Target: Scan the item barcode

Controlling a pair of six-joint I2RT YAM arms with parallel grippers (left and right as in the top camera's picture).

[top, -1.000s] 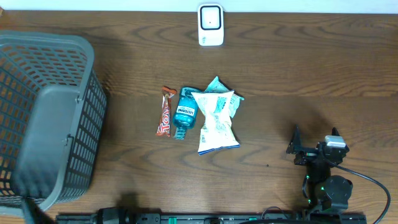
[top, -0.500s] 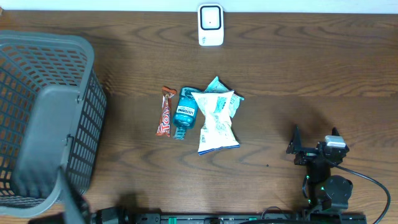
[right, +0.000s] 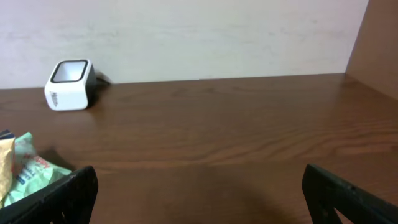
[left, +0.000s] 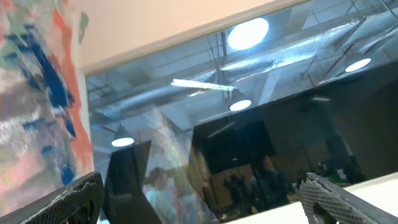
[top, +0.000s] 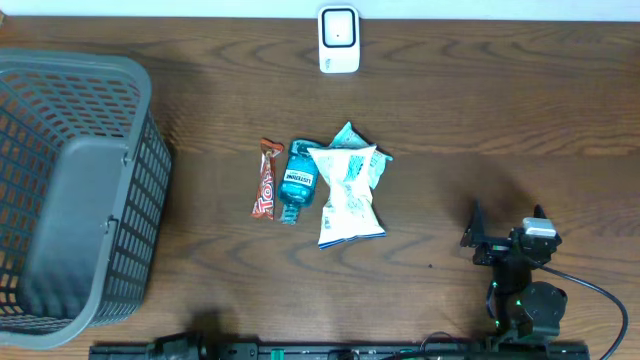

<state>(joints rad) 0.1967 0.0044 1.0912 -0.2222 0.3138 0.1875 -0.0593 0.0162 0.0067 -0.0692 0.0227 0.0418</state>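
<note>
Overhead view: the wooden table (top: 480,110) carries a grey mesh basket (top: 75,190) at its left edge and a white barcode scanner (top: 339,40) at its far edge, near the middle; the items to be scanned lie in a cluster at the table's centre, well apart from the scanner and from the basket; from left to right I read a red candy bar (top: 265,180), a blue bottle (top: 296,182) just beside it, and a white snack bag (top: 348,195) lying partly over a green packet (top: 350,135), its left edge against the bottle; the right arm (top: 520,270) sits near the front right corner, well apart from the cluster.

Right wrist view: the right gripper (right: 199,199) has its jaws spread wide with nothing between them; it faces across bare tabletop toward the pale wall (right: 217,37), with the scanner at far left and a corner of the green packet at the lower left edge.

Left wrist view: the left gripper (left: 199,202) likewise has its jaws wide and empty; it points upward at a dark glass pane (left: 280,124) reflecting ceiling lights, beside a painted panel (left: 37,93).
</note>
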